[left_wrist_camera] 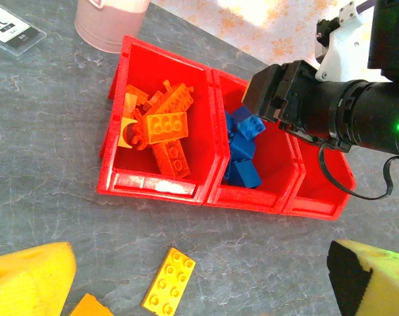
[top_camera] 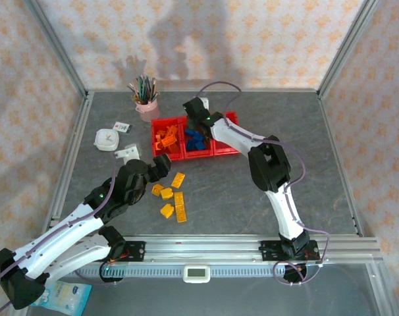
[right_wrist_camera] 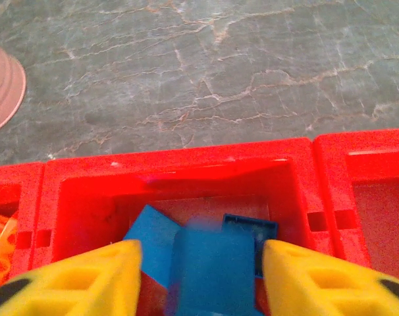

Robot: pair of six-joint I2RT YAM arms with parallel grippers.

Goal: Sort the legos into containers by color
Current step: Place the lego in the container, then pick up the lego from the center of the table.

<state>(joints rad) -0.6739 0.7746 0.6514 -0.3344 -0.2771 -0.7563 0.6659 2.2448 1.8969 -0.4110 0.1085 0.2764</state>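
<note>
The containers point(left_wrist_camera: 153, 187) are three glossy red plastic bins with squared walls, joined in a row that runs crosswise ahead of the left claw point(left_wrist_camera: 199, 263). The bin on that claw's left holds studded orange legos point(left_wrist_camera: 163, 128) heaped at mixed angles. The middle bin holds blue legos point(left_wrist_camera: 242, 155).

The right claw point(right_wrist_camera: 199, 253) hangs over the middle bin with its yellow fingers parted. A blurred blue brick point(right_wrist_camera: 212, 263) sits between them, and a gap shows at its left side.

The left claw is spread wide with nothing between its pads. Well below it, a flat yellow eight-stud brick point(left_wrist_camera: 168, 278) lies studs-up on the grey marbled surface point(top_camera: 239, 191). Its long axis points towards the bins, tilted slightly right.
</note>
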